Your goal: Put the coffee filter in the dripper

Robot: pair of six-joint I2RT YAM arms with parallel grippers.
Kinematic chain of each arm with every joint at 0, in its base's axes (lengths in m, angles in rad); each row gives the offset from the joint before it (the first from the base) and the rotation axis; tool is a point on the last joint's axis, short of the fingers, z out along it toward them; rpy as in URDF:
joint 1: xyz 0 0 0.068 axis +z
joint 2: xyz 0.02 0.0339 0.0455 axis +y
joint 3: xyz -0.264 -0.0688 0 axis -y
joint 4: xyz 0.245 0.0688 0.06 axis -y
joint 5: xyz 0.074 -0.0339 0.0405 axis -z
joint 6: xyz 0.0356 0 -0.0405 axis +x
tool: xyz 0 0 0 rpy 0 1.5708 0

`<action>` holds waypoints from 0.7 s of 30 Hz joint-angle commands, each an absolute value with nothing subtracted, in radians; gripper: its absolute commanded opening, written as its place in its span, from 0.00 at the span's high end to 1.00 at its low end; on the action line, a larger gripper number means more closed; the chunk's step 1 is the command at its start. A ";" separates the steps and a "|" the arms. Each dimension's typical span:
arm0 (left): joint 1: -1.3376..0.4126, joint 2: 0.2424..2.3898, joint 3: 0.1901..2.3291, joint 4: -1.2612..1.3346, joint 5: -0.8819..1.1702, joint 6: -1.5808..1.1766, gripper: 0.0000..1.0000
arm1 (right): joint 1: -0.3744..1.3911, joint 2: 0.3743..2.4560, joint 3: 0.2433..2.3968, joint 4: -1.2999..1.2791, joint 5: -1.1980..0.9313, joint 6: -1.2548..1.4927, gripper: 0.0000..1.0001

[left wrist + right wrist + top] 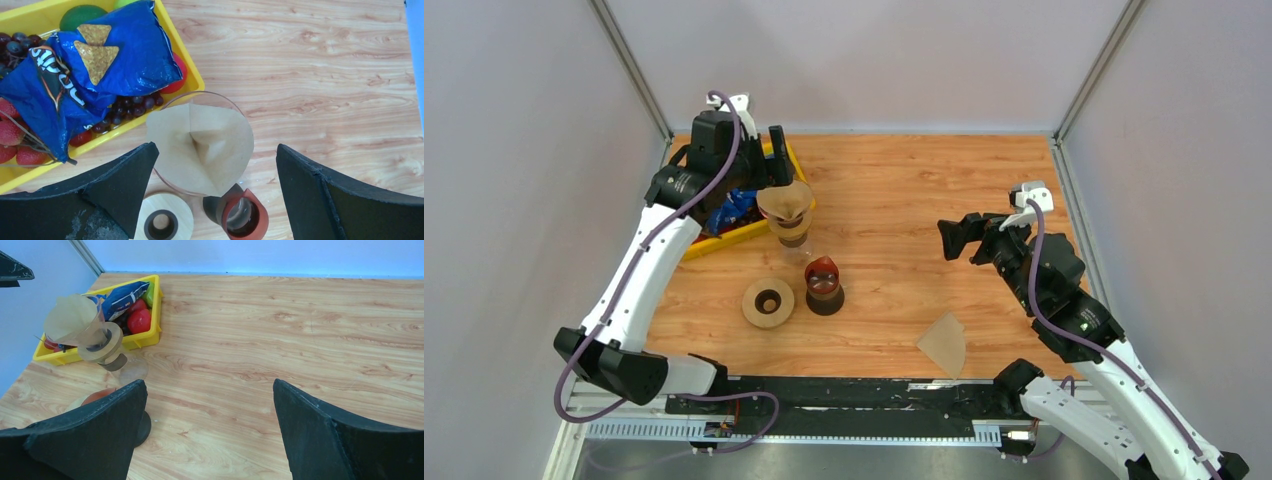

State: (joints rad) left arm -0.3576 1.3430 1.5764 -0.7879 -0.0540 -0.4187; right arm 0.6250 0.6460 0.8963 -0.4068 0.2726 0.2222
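coffee filter: seated in dripper, beside yellow tray. second filter: flat on tabletop. left jaws: apart, above dripper. right jaws: apart, empty.

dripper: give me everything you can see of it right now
The dripper is a clear, faintly pinkish cone with a tan wooden ring collar beneath. It sits mouth up beside the yellow tray, at the far left of the table. A tan coffee filter lines its inside. What it stands on is hard to make out. The left gripper hangs open above, not touching.
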 commanded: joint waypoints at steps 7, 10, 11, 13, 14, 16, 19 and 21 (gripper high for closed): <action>-0.352 1.401 1.600 -0.803 -0.067 -0.433 0.06 | 0.623 0.640 0.883 -0.399 0.314 0.207 0.00; -0.352 1.440 1.595 -0.821 -0.056 -0.436 0.15 | 0.623 0.643 0.883 -0.403 0.320 0.207 0.00; -0.352 1.460 1.594 -0.823 -0.052 -0.435 0.22 | 0.623 0.644 0.884 -0.402 0.324 0.207 0.00; -0.353 1.488 1.591 -0.828 -0.043 -0.436 0.35 | 0.623 0.647 0.883 -0.406 0.330 0.207 0.00; -0.354 1.506 1.589 -0.829 -0.037 -0.436 0.39 | 0.623 0.648 0.882 -0.407 0.333 0.207 0.00; -0.355 1.531 1.583 -0.834 -0.031 -0.436 0.51 | 0.623 0.651 0.882 -0.409 0.338 0.206 0.00; -0.361 1.561 1.575 -0.851 -0.035 -0.435 0.67 | 0.623 0.651 0.883 -0.410 0.346 0.206 0.00; -0.362 1.578 1.564 -0.859 -0.054 -0.436 0.75 | 0.623 0.651 0.883 -0.412 0.349 0.204 0.00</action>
State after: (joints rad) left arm -0.3588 1.5654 1.5745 -0.8299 -0.0467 -0.4335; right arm 0.6250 0.6540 0.8833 -0.4160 0.3225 0.2153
